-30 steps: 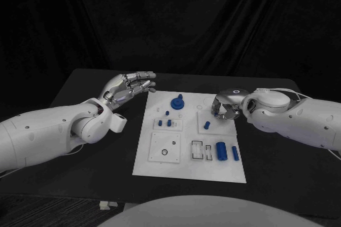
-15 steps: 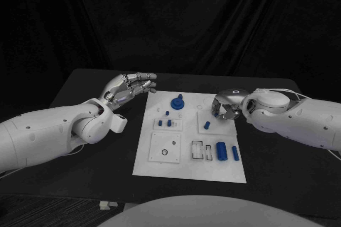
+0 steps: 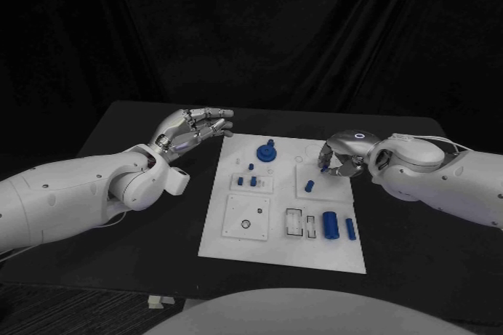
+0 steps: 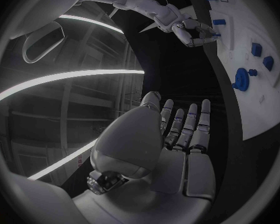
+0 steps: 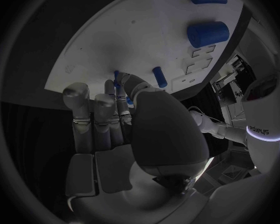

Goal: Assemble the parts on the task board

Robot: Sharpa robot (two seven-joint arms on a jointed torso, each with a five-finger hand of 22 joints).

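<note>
Right robot hand [image 3: 341, 159] closed on small blue part [image 3: 310, 184]; left robot hand [image 3: 194, 129] spread, empty.

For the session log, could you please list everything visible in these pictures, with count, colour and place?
table: one, black, under everything.
task board: one, white, mid-table, lengthwise away from the robot.
round knobbed part: one, blue, far end of the board.
small pegs: a few, blue, on the board's left half below the round part.
short peg: one, blue, right half, beside the right hand's fingertips.
large cylinder: one, blue, near right of the board.
slim bar: one, blue, right of the large cylinder.
left hand: silver, raised off the board's far left corner, holds nothing.
right hand: silver, over the board's right edge; closed on a small blue part.
</note>
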